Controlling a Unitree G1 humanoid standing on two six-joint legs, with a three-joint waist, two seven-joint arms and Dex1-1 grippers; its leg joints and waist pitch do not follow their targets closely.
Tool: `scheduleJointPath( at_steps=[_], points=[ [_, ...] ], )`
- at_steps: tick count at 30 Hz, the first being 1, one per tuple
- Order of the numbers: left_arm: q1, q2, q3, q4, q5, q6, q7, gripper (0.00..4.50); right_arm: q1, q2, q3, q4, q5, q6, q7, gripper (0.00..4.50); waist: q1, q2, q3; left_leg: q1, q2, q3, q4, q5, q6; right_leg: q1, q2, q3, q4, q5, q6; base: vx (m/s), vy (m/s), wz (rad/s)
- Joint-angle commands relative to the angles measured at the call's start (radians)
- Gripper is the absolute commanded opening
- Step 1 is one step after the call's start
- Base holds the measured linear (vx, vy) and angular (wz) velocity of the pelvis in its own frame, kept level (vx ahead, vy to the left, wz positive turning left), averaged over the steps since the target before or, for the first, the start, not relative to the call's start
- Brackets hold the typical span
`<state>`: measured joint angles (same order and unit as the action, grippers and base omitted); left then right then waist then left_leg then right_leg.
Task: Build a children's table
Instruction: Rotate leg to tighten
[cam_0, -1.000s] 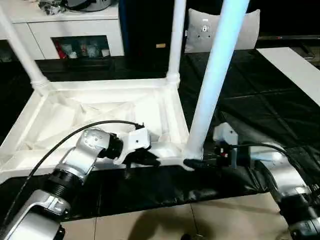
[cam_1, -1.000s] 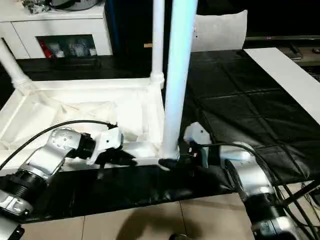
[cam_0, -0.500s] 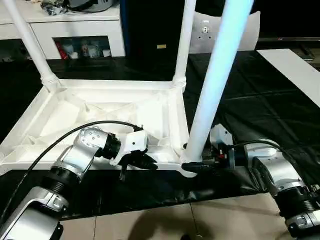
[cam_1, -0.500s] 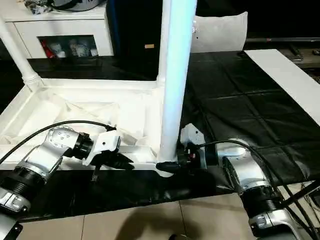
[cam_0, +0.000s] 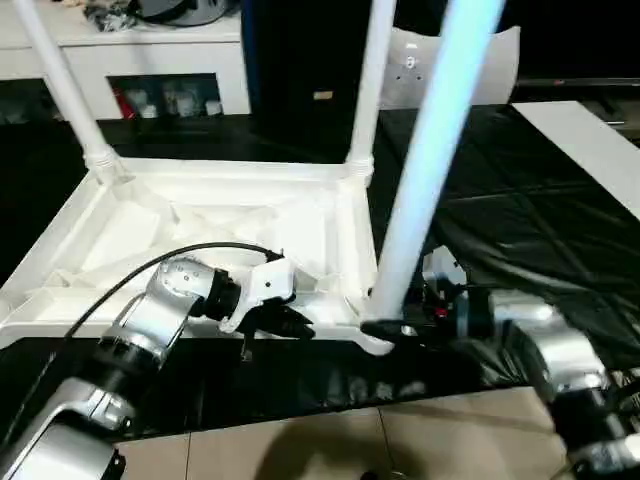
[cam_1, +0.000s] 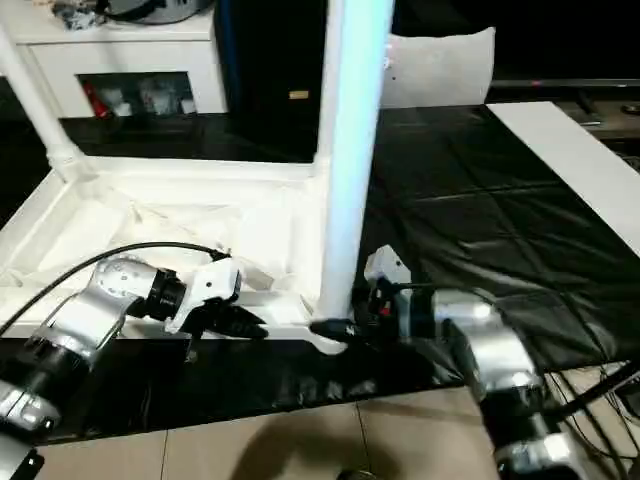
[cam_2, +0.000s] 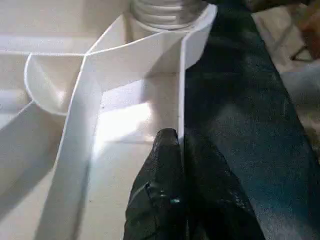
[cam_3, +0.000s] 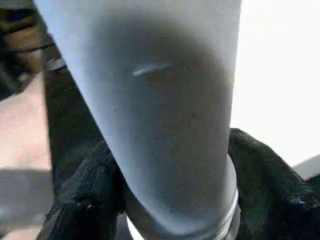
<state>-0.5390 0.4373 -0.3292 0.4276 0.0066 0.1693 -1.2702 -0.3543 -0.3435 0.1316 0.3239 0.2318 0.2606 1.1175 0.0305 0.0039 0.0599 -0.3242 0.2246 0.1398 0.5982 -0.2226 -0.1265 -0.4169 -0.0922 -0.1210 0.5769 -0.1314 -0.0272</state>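
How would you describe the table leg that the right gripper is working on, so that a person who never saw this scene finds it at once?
Start at the upturned white table top lying on the black mat. Go to its near corner on the robot's right, where the right gripper has its two black fingers around a leg's base. That leg is the nearest and looks thickest, tinted pale blue; the two far legs look thinner and plain white.

A black quilted mat (cam_0: 520, 210) covers the work table and carries everything here. On it lies the white table top (cam_0: 215, 235), upside down with its ribbed underside facing up, its near edge close to the mat's front border. The mat is creased and glossy to the right of the top, where a flat white panel (cam_0: 590, 140) lies on it near the far right edge. In front of the mat, bare beige floor tiles (cam_0: 330, 445) show. A grey-white cushion (cam_0: 455, 65) stands at the mat's far side.
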Motion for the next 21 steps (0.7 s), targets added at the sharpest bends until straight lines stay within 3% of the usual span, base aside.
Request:
scheduleJointPath(
  at_steps=[1,2,3,5,7,8,9,10,11,12,13,14,15,16,18,19,21],
  points=[
    [-0.001,-0.074,0.003,-0.06,-0.008,0.082,0.111,0.0,0.005,0.083,0.063,-0.017,0.002,0.039,-0.075,2.73,-0.009,-0.005,-0.051,-0.02,-0.015,0.026,-0.072,-0.214,0.048,0.059,-0.034,0.029,-0.092,-0.584,-0.082,0.0,0.0,0.0],
    [0.007,-0.106,0.016,-0.101,-0.012,0.146,0.168,0.0,-0.002,0.142,0.049,0.004,-0.017,0.05,-0.179,2.73,-0.018,-0.005,-0.049,-0.018,-0.02,0.023,-0.068,-0.246,0.039,0.058,-0.033,0.019,-0.104,-0.648,-0.045,0.0,0.0,0.0],
    [0.007,-0.106,0.016,-0.101,-0.012,0.146,0.168,0.0,-0.002,0.142,0.049,0.004,-0.017,0.05,-0.179,2.73,-0.03,-0.005,-0.047,-0.018,-0.024,0.02,-0.066,-0.274,0.035,0.053,-0.031,0.01,-0.116,-0.685,-0.02,0.0,0.0,0.0],
    [0.01,-0.16,0.033,-0.143,-0.002,0.221,0.259,0.0,-0.025,0.232,0.006,0.04,-0.015,0.061,-0.32,2.73,-0.051,-0.002,-0.046,-0.017,-0.025,0.015,-0.065,-0.312,0.037,0.055,-0.031,-0.003,-0.125,-0.7,0.003,0.0,0.0,0.0],
    [0.01,-0.186,0.041,-0.159,0.004,0.254,0.302,0.0,-0.037,0.27,-0.01,0.058,-0.016,0.06,-0.379,2.73,-0.072,0.005,-0.045,-0.016,-0.019,0.007,-0.068,-0.349,0.043,0.059,-0.031,-0.019,-0.136,-0.684,0.007,0.0,0.0,0.0],
    [0.0,-0.253,0.069,-0.185,0.021,0.327,0.416,0.0,-0.07,0.35,-0.052,0.1,-0.013,0.075,-0.507,2.73,-0.081,0.014,-0.048,-0.019,-0.014,0.002,-0.072,-0.366,0.048,0.07,-0.035,-0.028,-0.138,-0.657,0.006,0.0,0.0,0.0],
    [0.0,-0.256,0.071,-0.186,0.022,0.33,0.422,0.0,-0.071,0.353,-0.054,0.102,-0.014,0.076,-0.513,2.73,-0.088,0.02,-0.047,-0.015,-0.007,-0.001,-0.075,-0.374,0.051,0.069,-0.04,-0.029,-0.138,-0.622,-0.012,0.0,0.0,0.0],
    [-0.014,-0.29,0.087,-0.185,0.039,0.352,0.489,0.0,-0.093,0.386,-0.072,0.128,-0.014,0.078,-0.57,2.73,-0.102,0.019,-0.046,-0.026,-0.001,-0.012,-0.083,-0.391,0.053,0.083,-0.041,-0.035,-0.132,-0.565,-0.03,0.0,0.0,0.0],
    [-0.023,-0.313,0.097,-0.188,0.052,0.372,0.536,0.0,-0.107,0.409,-0.084,0.144,-0.016,0.08,-0.612,2.73,-0.113,0.019,-0.043,-0.025,0.0,-0.014,-0.086,-0.417,0.056,0.082,-0.041,-0.036,-0.132,-0.544,-0.038,0.0,0.0,0.0],
    [-0.025,-0.319,0.1,-0.188,0.053,0.375,0.545,0.0,-0.111,0.412,-0.086,0.149,-0.018,0.08,-0.619,2.73,-0.119,0.019,-0.043,-0.013,-0.007,-0.01,-0.081,-0.429,0.063,0.074,-0.044,-0.036,-0.141,-0.555,-0.044,0.0,0.0,0.0],
    [-0.037,-0.353,0.118,-0.191,0.061,0.397,0.603,0.0,-0.133,0.436,-0.103,0.177,-0.027,0.073,-0.669,2.73,-0.122,0.017,-0.045,-0.012,-0.01,-0.008,-0.079,-0.418,0.065,0.074,-0.046,-0.034,-0.139,-0.551,-0.051,0.0,0.0,0.0],
    [-0.052,-0.392,0.132,-0.198,0.068,0.423,0.66,0.0,-0.158,0.458,-0.119,0.214,-0.039,0.055,-0.708,2.73,-0.124,0.014,-0.046,-0.021,-0.013,-0.007,-0.079,-0.381,0.069,0.077,-0.048,-0.031,-0.137,-0.543,-0.062,0.0,0.0,0.0],
    [-0.054,-0.399,0.129,-0.2,0.074,0.427,0.671,0.0,-0.165,0.462,-0.124,0.226,-0.042,0.049,-0.714,2.73,-0.124,0.014,-0.048,-0.022,-0.013,-0.005,-0.077,-0.366,0.07,0.076,-0.048,-0.029,-0.135,-0.535,-0.068,0.0,0.0,0.0],
    [-0.055,-0.402,0.121,-0.202,0.08,0.426,0.673,0.0,-0.169,0.465,-0.131,0.235,-0.039,0.044,-0.715,3.29,-0.123,0.012,-0.052,-0.025,-0.014,-0.003,-0.076,-0.33,0.08,0.076,-0.05,-0.022,-0.13,-0.505,-0.083,0.0,0.0,0.0],
    [-0.045,-0.392,0.097,-0.209,0.089,0.424,0.659,0.0,-0.174,0.466,-0.143,0.243,-0.036,0.034,-0.717,3.42,-0.117,0.009,-0.06,-0.041,-0.012,0.0,-0.076,-0.22,0.102,0.082,-0.051,-0.004,-0.105,-0.38,-0.138,0.0,0.0,0.0],
    [-0.038,-0.38,0.086,-0.213,0.094,0.418,0.647,0.0,-0.172,0.46,-0.142,0.24,-0.042,0.027,-0.712,3.52,-0.116,0.011,-0.061,-0.043,-0.013,0.002,-0.075,-0.195,0.108,0.083,-0.05,-0.001,-0.099,-0.351,-0.15,0.052,-0.016,0.05],
    [-0.027,-0.365,0.076,-0.223,0.101,0.415,0.63,0.0,-0.168,0.449,-0.14,0.235,-0.056,0.015,-0.706,3.67,-0.113,0.005,-0.063,-0.041,-0.015,0.006,-0.07,-0.156,0.126,0.077,-0.047,0.008,-0.091,-0.328,-0.172,0.06,-0.029,0.06]
  ],
)
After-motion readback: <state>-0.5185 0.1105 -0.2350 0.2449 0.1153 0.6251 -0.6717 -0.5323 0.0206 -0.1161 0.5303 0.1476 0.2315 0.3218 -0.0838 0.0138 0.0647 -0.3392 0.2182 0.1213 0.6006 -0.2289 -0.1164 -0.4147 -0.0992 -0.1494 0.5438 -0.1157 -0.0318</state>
